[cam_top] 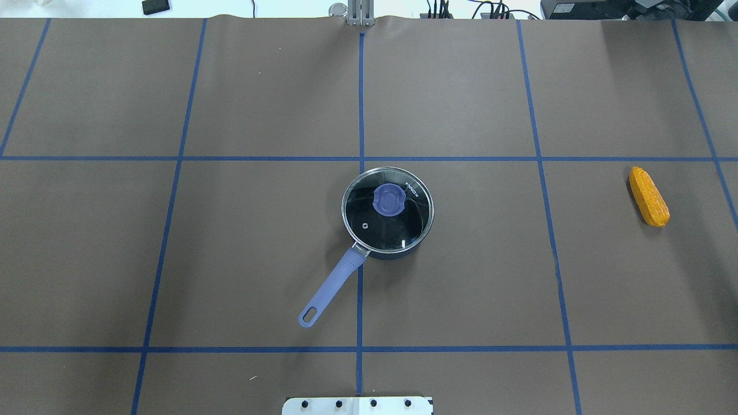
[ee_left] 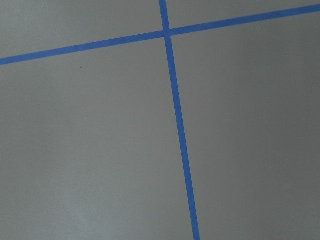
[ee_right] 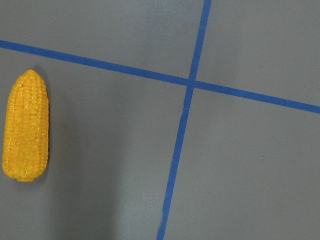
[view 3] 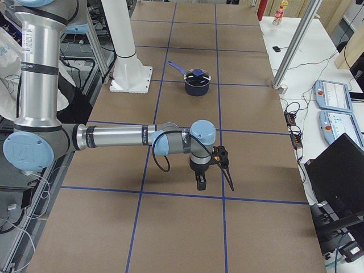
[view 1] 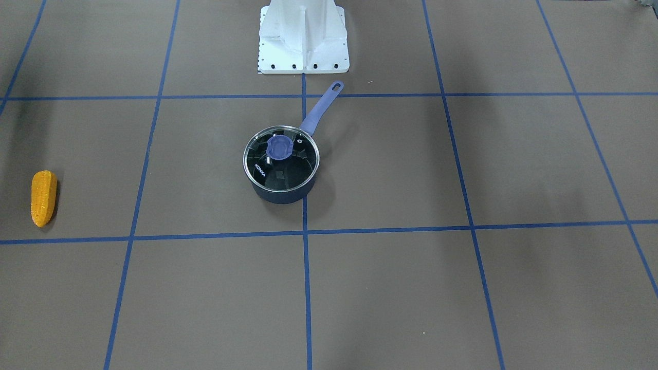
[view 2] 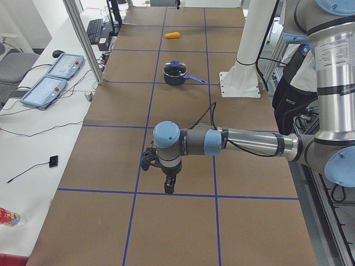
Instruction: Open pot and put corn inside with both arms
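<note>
The dark blue pot (cam_top: 387, 211) stands at the table's middle with its glass lid (view 1: 280, 157) on and its purple handle (cam_top: 331, 288) pointing toward the robot's base. It also shows in the side views (view 2: 175, 72) (view 3: 197, 81). The orange-yellow corn (cam_top: 648, 196) lies far to the right of the pot (view 1: 43, 198) (view 2: 173, 35). It lies at the left of the right wrist view (ee_right: 26, 126). My left gripper (view 2: 168, 187) and right gripper (view 3: 215, 181) hang above the table at opposite ends, seen only in the side views. I cannot tell if they are open or shut.
Brown table paper with blue tape grid lines (cam_top: 361, 104). The white base mount (view 1: 303, 38) stands on the near side of the pot. A side table with tablets (view 2: 52, 77) and metal frame posts (view 2: 83, 39) run along the far edge. The left wrist view shows only paper and tape (ee_left: 177, 125).
</note>
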Action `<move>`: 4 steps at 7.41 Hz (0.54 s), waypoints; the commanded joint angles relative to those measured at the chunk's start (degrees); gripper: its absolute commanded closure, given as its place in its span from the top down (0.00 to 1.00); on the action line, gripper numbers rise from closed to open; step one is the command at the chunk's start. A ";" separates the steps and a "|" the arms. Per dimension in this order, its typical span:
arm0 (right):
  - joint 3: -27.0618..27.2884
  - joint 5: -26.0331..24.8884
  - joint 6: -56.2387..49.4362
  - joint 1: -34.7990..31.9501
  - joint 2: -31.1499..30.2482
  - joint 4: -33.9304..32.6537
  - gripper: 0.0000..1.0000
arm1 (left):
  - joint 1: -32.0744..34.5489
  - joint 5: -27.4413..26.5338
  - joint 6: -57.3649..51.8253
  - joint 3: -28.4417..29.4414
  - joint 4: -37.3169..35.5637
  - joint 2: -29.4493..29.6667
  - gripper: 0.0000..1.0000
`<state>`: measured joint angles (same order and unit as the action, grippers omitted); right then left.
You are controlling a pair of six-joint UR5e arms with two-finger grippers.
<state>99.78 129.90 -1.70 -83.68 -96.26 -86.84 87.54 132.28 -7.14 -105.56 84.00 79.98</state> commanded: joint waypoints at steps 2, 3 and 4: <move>-0.02 0.00 0.03 0.00 0.02 0.00 1.00 | -0.09 0.00 0.10 -0.26 -0.06 0.35 0.98; 0.07 0.00 0.03 0.00 0.19 0.09 1.00 | -0.09 1.48 0.10 -0.35 0.03 0.35 0.98; 0.76 0.00 0.03 0.00 0.19 0.35 1.00 | -0.09 3.32 0.02 -0.53 -0.06 0.35 0.98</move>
<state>99.98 129.90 -1.67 -83.67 -96.12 -86.71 87.46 133.76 -7.05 -105.90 83.97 80.31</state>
